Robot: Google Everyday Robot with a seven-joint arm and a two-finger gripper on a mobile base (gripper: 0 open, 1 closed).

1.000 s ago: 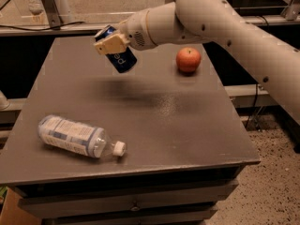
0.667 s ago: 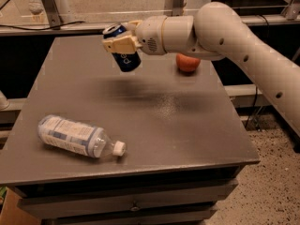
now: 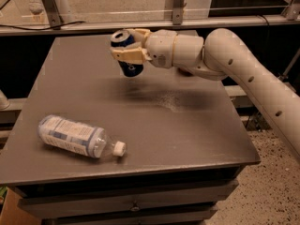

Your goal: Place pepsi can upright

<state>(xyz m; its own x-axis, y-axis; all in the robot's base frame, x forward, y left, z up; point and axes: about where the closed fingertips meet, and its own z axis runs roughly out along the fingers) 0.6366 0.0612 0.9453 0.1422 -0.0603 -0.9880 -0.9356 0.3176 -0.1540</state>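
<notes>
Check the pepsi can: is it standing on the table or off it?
Off it. The pepsi can hangs near upright, slightly tilted, clamped in the gripper above the table's far side.

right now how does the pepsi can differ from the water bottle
The pepsi can is dark blue; the water bottle is clear plastic with a white cap. The can is held roughly upright by the hand over the far side of the table; the bottle lies on its side near the front left. The can looks shorter than the bottle. Both are drink containers.
</notes>
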